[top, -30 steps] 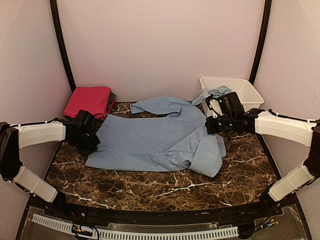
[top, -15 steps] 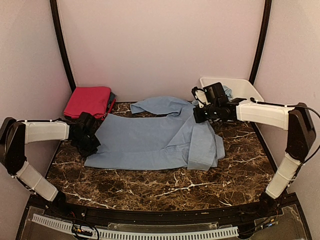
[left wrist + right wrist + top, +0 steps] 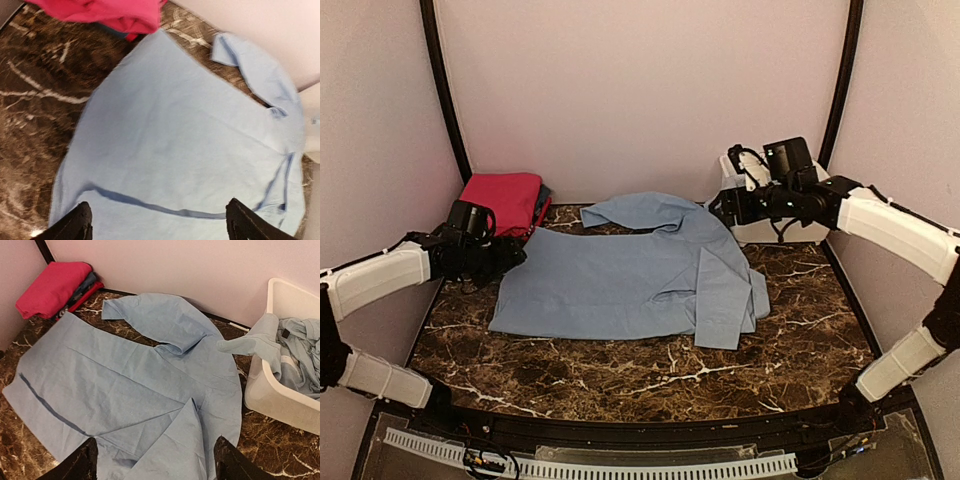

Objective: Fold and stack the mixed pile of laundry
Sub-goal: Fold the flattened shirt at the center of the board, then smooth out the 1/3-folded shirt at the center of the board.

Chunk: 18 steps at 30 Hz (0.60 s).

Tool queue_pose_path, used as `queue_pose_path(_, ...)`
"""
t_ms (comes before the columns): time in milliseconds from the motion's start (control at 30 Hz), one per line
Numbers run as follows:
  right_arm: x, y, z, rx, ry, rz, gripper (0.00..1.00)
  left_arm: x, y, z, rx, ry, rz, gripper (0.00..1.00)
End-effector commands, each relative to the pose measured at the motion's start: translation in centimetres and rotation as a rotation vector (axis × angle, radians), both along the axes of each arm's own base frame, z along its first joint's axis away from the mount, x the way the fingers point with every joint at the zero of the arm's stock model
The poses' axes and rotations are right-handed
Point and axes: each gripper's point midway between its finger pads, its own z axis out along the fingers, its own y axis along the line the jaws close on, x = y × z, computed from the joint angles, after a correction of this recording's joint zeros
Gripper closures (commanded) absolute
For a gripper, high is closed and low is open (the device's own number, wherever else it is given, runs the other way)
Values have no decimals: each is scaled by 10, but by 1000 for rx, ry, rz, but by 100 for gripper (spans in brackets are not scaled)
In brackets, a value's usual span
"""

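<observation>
left gripper [image 3: 157,222], right gripper [image 3: 157,462] both apart, empty; blue shirt [image 3: 610,285] far sleeve [image 3: 635,210] lies loose, next fold may bunch it

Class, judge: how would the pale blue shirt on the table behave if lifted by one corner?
Probably floppy: the blue shirt lies flat with soft creases, so a lifted corner would likely drape. Seems light, thin cloth. Its folded sleeve might fall open.

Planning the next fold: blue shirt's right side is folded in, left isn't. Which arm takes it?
Probably left. The left gripper, open, sits at the unfolded left edge of the blue shirt; the right gripper, also open, is up by the white tub, beyond the folded side.
</observation>
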Motion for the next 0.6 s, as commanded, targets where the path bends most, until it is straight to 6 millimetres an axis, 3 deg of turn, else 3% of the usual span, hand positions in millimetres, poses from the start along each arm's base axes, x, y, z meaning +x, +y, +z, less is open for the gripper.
queue_pose_path(0,-76,-6,-24,160,212,81,27,-5,-61,46,-64,-230,-347,4)
queue_pose_path(133,-128,-18,-71,227,391,64,35,-26,-112,52,-41,-318,-551,1)
queue_pose_path(300,-169,-24,-123,306,542,2,41,-34,-148,57,-49,-382,-648,1)
queue_pose_path(567,-180,-37,-180,289,636,-136,46,-33,-163,61,-48,-398,-664,1)
